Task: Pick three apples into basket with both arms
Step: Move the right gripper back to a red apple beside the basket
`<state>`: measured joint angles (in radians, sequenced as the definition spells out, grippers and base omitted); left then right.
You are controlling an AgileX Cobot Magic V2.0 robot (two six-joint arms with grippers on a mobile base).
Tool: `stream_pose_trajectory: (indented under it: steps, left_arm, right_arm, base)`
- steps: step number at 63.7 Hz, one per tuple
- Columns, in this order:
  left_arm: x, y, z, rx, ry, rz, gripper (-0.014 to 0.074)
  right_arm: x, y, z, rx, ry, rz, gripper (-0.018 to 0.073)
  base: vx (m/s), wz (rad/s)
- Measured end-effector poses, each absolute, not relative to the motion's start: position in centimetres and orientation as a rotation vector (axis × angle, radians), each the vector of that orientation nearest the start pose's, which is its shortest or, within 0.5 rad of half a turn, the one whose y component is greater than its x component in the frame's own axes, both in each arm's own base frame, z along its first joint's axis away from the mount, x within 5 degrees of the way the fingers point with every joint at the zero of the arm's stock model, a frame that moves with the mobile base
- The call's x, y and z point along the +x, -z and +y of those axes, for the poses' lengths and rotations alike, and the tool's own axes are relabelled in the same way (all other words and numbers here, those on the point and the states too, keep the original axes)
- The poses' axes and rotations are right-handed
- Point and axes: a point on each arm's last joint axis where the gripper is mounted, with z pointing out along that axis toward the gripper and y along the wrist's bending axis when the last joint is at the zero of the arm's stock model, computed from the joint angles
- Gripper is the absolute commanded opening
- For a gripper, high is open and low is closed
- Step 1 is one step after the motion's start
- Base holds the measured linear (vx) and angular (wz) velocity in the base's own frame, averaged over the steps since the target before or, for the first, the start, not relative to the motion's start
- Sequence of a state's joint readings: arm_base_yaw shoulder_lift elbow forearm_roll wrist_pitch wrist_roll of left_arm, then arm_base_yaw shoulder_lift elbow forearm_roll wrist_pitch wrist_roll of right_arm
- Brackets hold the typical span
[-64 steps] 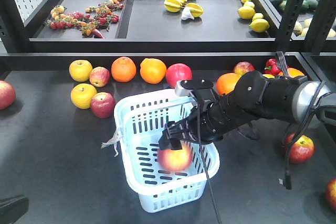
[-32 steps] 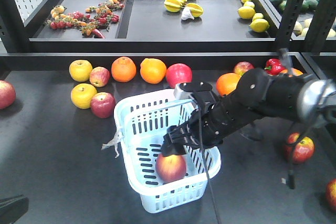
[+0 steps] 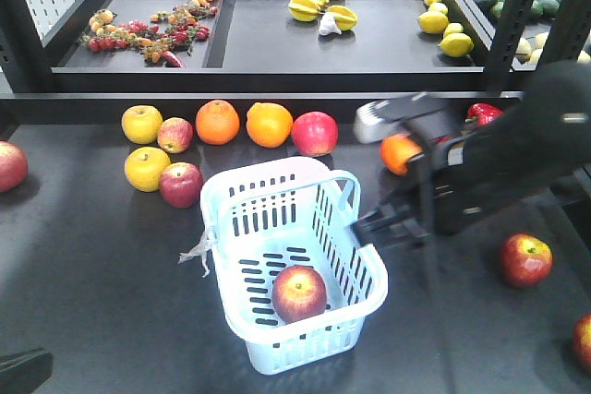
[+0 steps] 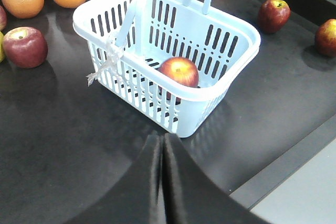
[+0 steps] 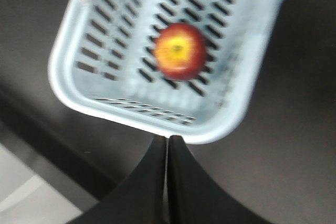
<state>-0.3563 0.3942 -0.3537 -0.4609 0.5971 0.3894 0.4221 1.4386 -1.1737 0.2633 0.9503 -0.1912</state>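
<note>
Item: basket (image 3: 295,343) on dark matte worktop (image 3: 92,274), holding 1 apple (image 3: 299,293); 2 outstanding.
Right gripper (image 5: 168,145): fingers pressed together, empty, just off the basket's 3 o'clock rim.
Nearest loose apple (image 3: 526,259): farther out at 3 o'clock, right arm closer, open room around.
Left gripper (image 4: 161,142): pressed together, empty.

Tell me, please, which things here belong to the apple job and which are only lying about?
For the job: basket; apple inside it; apple left of the basket; apple right of the basket.
Only lying about: oranges; yellow fruits; lemons; star fruits.
</note>
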Motion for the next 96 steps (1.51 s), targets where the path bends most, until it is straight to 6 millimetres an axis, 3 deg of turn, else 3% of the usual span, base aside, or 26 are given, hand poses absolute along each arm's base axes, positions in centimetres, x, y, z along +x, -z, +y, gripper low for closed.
stream_pose_trajectory:
  steps: [15, 23, 29, 38, 44, 52, 55, 77, 96]
  left_arm:
    - [6.8, -25.8, -5.0, 0.523, 0.479, 2.022, -0.0008]
    - [6.8, -25.8, -5.0, 0.523, 0.479, 2.022, -0.0008]
    - [6.8, -25.8, -5.0, 0.523, 0.479, 2.022, -0.0008]
    - [6.8, -25.8, -5.0, 0.523, 0.479, 2.022, -0.0008]
    - [6.8, -25.8, -5.0, 0.523, 0.479, 2.022, -0.0008]
    - [6.8, -25.8, -5.0, 0.523, 0.479, 2.022, -0.0008]
    - [6.8, -25.8, -5.0, 0.523, 0.479, 2.022, -0.0008]
    - [6.8, -25.8, -5.0, 0.523, 0.479, 2.022, -0.0008]
    - [6.8, -25.8, -5.0, 0.523, 0.479, 2.022, -0.0008]
  right_arm:
    - [24.3, -33.9, 7.9, -0.406, 0.032, 2.592, -0.0003]
    - [25.3, -34.0, 3.3, -0.167, 0.089, 2.616, -0.0001]
    - [26.3, -33.2, -0.2, -0.016, 0.008, 2.652, 0.0013]
    - [28.0, -30.9, -4.2, 0.124, -0.161, 2.685, 0.0150]
    - [29.1, -29.0, -6.3, 0.168, -0.239, 2.710, 0.0354]
    - [30.9, -26.2, -7.6, 0.172, -0.278, 2.740, 0.0658]
    - [31.7, -25.4, -7.7, 0.168, -0.288, 2.751, 0.0729]
    - [38.4, -20.9, -8.4, 0.130, -0.238, 2.814, 0.0688]
    - [41.3, -16.3, -9.5, 0.154, -0.218, 2.926, 0.0668]
  base:
    - [0.00, 0.00]
    - [0.00, 0.00]
    - [0.00, 0.00]
    - [0.00, 0.00]
    - [0.00, 0.00]
    - [0.00, 0.00]
    - [0.00, 0.00]
    - [0.00, 0.00]
    - [0.00, 0.00]
